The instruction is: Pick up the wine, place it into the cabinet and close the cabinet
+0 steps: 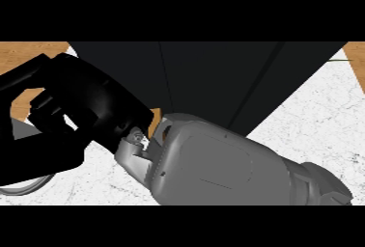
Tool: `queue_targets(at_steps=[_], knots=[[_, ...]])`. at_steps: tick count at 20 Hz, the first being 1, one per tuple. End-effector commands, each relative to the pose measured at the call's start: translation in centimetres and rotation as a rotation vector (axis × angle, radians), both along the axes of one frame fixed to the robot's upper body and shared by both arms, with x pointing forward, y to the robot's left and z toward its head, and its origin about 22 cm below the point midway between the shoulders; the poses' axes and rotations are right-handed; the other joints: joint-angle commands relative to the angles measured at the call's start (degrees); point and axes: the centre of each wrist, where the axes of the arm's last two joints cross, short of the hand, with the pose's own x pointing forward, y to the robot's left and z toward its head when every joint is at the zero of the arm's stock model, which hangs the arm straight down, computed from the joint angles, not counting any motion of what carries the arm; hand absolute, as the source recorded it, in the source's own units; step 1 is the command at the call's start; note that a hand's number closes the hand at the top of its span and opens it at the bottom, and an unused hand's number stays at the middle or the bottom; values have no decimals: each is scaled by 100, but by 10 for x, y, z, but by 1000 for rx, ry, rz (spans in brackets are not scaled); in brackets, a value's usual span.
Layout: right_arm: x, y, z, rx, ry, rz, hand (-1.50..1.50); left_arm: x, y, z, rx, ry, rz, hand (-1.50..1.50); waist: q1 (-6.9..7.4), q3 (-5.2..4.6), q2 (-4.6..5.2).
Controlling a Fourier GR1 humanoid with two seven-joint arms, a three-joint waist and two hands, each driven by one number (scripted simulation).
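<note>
My right hand (75, 103) is raised close to the view at the left and fills much of it. Its grey forearm (214, 169) runs in from the lower right. The hand is a black mass in front of the dark cabinet (214, 82), which stands across the back of the white marble counter (321, 120). The cabinet's front shows as flat dark panels with a vertical seam. I cannot see the wine anywhere; the hand and forearm hide the counter's middle. My left hand does not show.
A strip of wood (28, 50) shows behind the hand at the upper left, and another at the upper right edge. The pale rim of a round object (21, 187) peeks out at the lower left under the hand.
</note>
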Motion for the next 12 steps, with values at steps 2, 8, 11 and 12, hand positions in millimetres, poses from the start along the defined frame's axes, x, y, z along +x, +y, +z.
queue_targets(at_steps=[2,8,11,12], knots=[[22,6,-1,-109,180,246,150,5,10,11,25,-15,-26,-150,95,-1,59],[81,-1,-4,-15,283,183,150,6,18,24,-1,-27,24,-150,-103,7,-9],[98,-6,-25,-2,159,69,150,9,19,18,10,-27,47,-150,-236,6,-1],[103,-9,-21,3,154,41,150,4,21,16,-1,-4,66,-150,-277,10,-26]])
